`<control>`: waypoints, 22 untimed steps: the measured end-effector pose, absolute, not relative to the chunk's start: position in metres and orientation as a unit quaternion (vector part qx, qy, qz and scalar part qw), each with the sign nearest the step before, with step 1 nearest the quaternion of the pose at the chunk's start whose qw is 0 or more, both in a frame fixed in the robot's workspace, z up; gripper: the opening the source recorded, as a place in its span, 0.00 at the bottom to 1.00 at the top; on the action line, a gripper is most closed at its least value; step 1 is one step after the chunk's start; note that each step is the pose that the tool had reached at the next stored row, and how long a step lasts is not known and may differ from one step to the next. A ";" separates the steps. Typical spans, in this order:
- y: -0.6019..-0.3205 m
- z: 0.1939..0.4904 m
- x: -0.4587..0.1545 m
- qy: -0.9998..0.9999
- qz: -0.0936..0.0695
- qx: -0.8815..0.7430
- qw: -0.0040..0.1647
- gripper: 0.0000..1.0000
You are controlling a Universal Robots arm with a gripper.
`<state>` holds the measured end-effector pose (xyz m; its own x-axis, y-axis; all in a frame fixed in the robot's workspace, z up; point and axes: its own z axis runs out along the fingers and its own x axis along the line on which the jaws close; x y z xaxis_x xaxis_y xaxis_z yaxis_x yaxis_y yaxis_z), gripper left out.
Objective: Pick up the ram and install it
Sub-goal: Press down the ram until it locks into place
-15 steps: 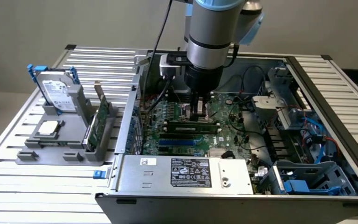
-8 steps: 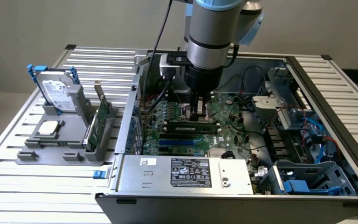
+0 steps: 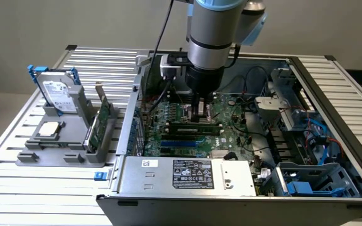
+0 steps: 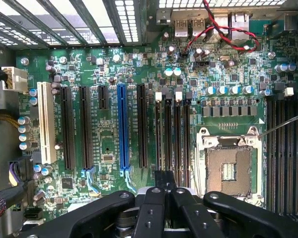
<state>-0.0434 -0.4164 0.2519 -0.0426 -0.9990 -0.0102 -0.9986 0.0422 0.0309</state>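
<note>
Gripper (image 4: 165, 181) fingers pinched fully together, nothing visibly held, tips just above the motherboard (image 4: 109, 144) slots. Exterior view adds what the wrist misses: ram (image 3: 195, 128) lying seated in a slot right below the gripper (image 3: 201, 116), spare card (image 3: 99, 123) out on the grey rack (image 3: 55, 157) beside the case

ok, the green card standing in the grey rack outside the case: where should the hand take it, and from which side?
Take the green card by its upper long edge, coming down from above. It stands on edge in the grey rack, lower edge sunk in a slot, the case wall close beside it; only the top looks free. Pinch across the thin board.
</note>
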 end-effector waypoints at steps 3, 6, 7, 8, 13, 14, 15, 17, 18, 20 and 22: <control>-0.416 0.252 -0.048 -0.722 -0.015 0.692 0.007 0.11; -0.416 0.252 -0.049 -0.722 -0.015 0.692 0.008 0.11; -0.416 0.252 -0.049 -0.722 -0.015 0.692 0.008 0.11; -0.416 0.251 -0.049 -0.722 -0.015 0.692 0.008 0.11; -0.416 0.244 -0.050 -0.722 -0.016 0.692 0.007 0.11; -0.416 0.242 -0.050 -0.722 -0.016 0.692 0.007 0.11; -0.416 0.241 -0.050 -0.722 -0.016 0.692 0.007 0.11; -0.415 0.238 -0.050 -0.722 -0.017 0.692 0.006 0.11; -0.415 0.237 -0.050 -0.722 -0.017 0.692 0.006 0.11; -0.414 0.235 -0.050 -0.722 -0.018 0.692 0.005 0.11; -0.414 0.234 -0.050 -0.722 -0.018 0.692 0.005 0.11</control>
<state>-0.0504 -0.4139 0.2340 -0.0422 -0.9989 -0.0180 -0.9986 0.0416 0.0329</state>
